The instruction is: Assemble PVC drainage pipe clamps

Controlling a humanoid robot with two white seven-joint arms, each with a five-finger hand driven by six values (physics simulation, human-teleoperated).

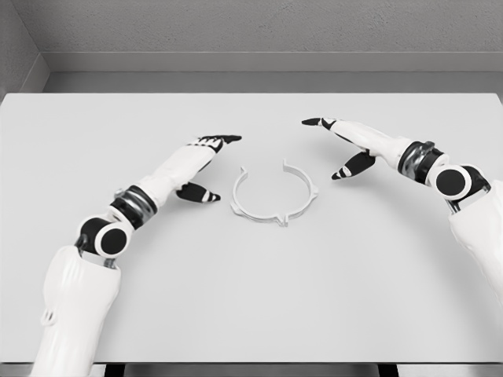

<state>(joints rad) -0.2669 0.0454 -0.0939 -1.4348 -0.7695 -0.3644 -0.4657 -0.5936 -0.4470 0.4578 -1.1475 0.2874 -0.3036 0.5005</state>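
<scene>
Right now a thin white plastic ring-shaped pipe clamp (274,195) lies flat near the middle of the pale grey rectangular table (251,298). The ring is not closed: a gap shows at its far side, between two upturned ends, and small tabs stick out along its near edge and at its right side. Whether it is one piece or two halves set together cannot be told from the head view.

The white left hand with black fingertips (201,161) rests just left of the clamp, apart from it. Its fingers are stretched forward and relaxed, the thumb pointing toward the ring, and they hold nothing.

The white right hand with black fingertips (344,141) sits to the right of and slightly beyond the clamp, also not touching it. Its fingers reach out leftward, the thumb hangs down toward the table, and the hand is empty.

Behind the table stands a grey wall (251,31).
</scene>
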